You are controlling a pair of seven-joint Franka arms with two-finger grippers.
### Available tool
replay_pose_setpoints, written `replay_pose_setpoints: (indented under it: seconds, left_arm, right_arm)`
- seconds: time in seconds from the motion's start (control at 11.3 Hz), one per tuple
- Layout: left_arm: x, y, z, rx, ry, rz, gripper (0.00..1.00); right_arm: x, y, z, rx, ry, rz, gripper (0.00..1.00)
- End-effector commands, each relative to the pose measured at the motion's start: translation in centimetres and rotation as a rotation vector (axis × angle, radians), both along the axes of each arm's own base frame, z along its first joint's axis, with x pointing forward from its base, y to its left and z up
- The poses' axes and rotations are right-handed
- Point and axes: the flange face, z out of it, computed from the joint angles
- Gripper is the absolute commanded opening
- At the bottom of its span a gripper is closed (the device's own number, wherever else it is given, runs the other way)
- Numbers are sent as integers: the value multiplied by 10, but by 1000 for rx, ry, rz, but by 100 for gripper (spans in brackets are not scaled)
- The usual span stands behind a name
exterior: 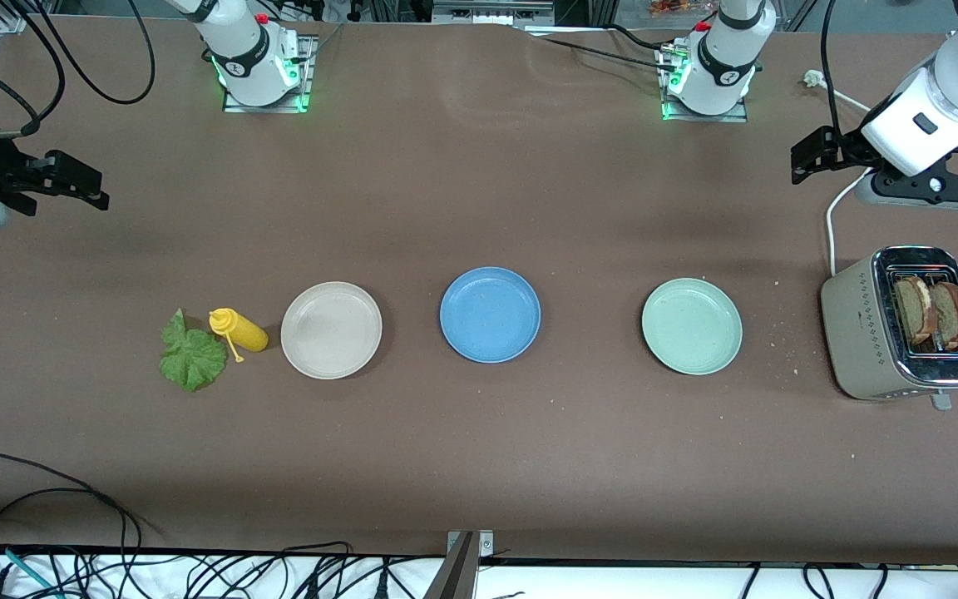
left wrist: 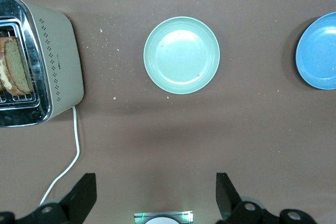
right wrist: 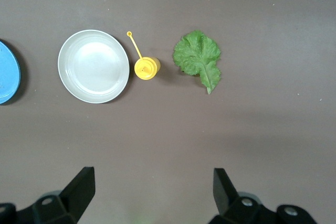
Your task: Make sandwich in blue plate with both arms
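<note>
The blue plate (exterior: 490, 314) lies bare at the table's middle, between a beige plate and a pale green one. Two brown-crusted bread slices (exterior: 932, 312) stand upright in the toaster's slots at the left arm's end. A ruffled green lettuce leaf (exterior: 190, 353) lies flat on the table at the right arm's end. My left gripper (exterior: 803, 162) hangs open and holds nothing, over the table close to the toaster; its wrist view shows the bread slices (left wrist: 13, 66) and the blue plate (left wrist: 320, 51). My right gripper (exterior: 84, 183) hangs open with nothing in it over its end of the table, and the lettuce (right wrist: 198, 57) shows in its wrist view.
A yellow squeeze bottle (exterior: 238, 330) lies between the lettuce and the beige plate (exterior: 331, 329). The pale green plate (exterior: 692, 325) sits between the blue plate and the toaster (exterior: 861, 333), whose white cord (exterior: 832, 225) runs toward the left arm. Crumbs dot the table near the toaster.
</note>
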Motion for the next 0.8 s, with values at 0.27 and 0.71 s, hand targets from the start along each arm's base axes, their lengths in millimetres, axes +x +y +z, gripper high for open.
replay_pose_setpoints:
  seconds: [0.27, 0.71]
  left_arm:
    - [0, -1, 4, -1, 4, -18, 100]
    - [-1, -1, 5, -5, 4, -18, 100]
  right_arm:
    - [-3, 0, 7, 12, -2, 9, 100]
    - [-3, -1, 8, 10, -3, 2, 100]
